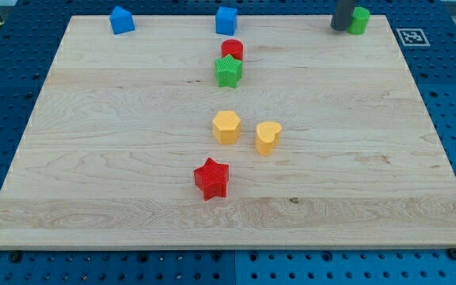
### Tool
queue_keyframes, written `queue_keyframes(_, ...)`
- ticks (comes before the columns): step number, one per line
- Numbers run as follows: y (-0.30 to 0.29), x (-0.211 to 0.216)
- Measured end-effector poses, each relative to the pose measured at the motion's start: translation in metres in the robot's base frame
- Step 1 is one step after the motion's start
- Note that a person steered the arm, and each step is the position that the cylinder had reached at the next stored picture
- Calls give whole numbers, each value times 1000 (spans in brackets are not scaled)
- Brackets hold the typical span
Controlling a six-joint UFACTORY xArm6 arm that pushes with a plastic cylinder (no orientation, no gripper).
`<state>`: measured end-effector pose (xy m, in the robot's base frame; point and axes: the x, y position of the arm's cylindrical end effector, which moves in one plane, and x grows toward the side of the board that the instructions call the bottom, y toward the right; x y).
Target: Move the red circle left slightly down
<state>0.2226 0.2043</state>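
Note:
The red circle (232,48) lies near the view's top centre of the wooden board (93,158). It touches the green star (229,71) just below it. My tip (341,29) is at the view's top right, far to the right of the red circle. It stands right against the left side of a green cylinder-like block (360,20).
A blue block (121,20) sits at the top left and a blue cube (226,20) at the top centre, just above the red circle. A yellow hexagon (226,127), a yellow heart (267,137) and a red star (211,179) lie in the middle.

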Motion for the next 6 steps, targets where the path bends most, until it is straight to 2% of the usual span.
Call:
queue_keyframes(4, 10, 4)
queue_keyframes(6, -45, 134)
